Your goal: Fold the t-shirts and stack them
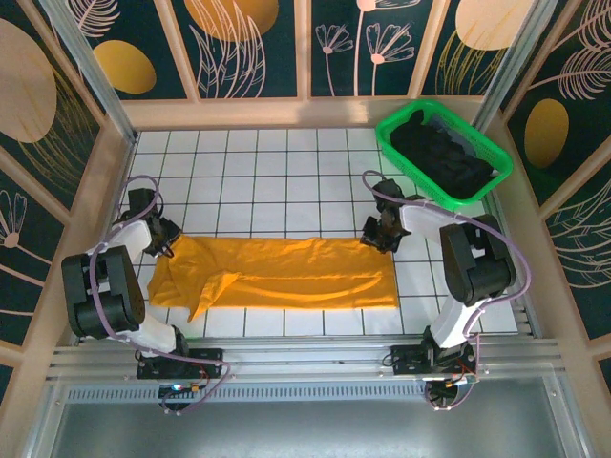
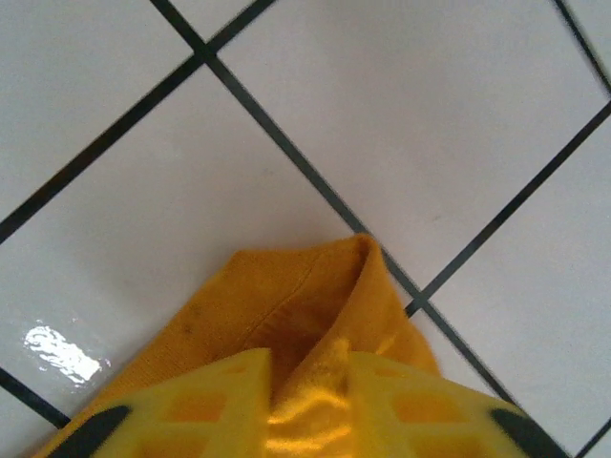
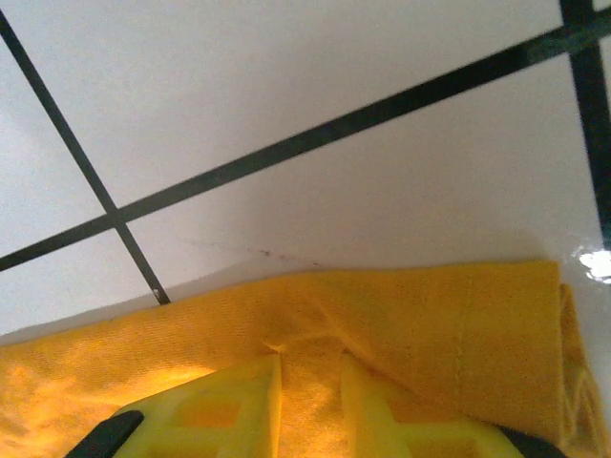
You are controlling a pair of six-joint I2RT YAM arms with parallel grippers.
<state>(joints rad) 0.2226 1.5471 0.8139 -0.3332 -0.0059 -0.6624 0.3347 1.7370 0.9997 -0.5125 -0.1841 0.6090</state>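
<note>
- My left gripper [image 2: 307, 372] and right gripper [image 3: 310, 372] each pinch a far corner of the orange t-shirt [image 1: 286, 277], flat on the table [image 1: 286, 162].
- I would lift both evenly, then fold toward me.

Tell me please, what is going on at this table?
A yellow shirt lies spread out on the tiled table, and a robot is handling it. The left fingers pinch its far left corner, and the right fingers pinch its far right corner. Black shirts sit in the green basket at the back right.
</note>
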